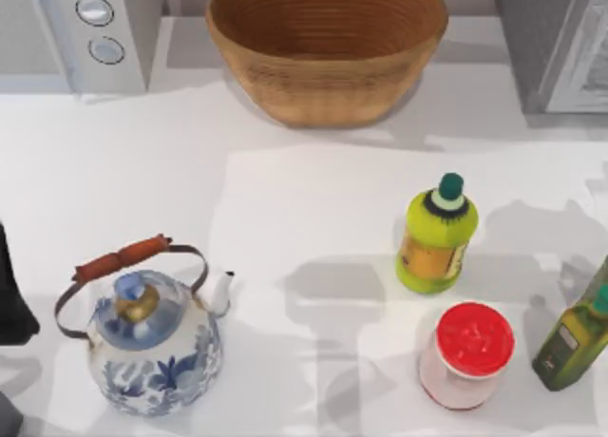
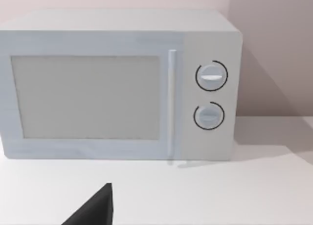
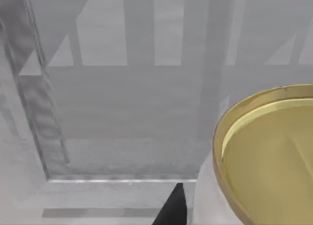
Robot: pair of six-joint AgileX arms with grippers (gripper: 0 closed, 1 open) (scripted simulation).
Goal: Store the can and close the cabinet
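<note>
The can [image 3: 274, 156], white-walled with a gold rim and a yellow top, is close up in the right wrist view. My right gripper is shut on it, with one dark finger [image 3: 173, 208] pressed against its side. Behind the can lies the grey inside of the open cabinet [image 3: 122, 112], with its shelf floor and a door frame edge [image 3: 34, 88]. From above, the cabinet [image 1: 546, 38] stands at the table's back right corner. My left arm [image 1: 11, 299] is parked at the table's left edge.
A white microwave [image 1: 71, 33] sits at the back left and a woven basket [image 1: 328, 43] at the back middle. A blue-and-white kettle [image 1: 152, 342] stands front left. A yellow-green bottle [image 1: 435, 237], a red-lidded jar [image 1: 467, 356] and an olive bottle [image 1: 575, 337] stand front right.
</note>
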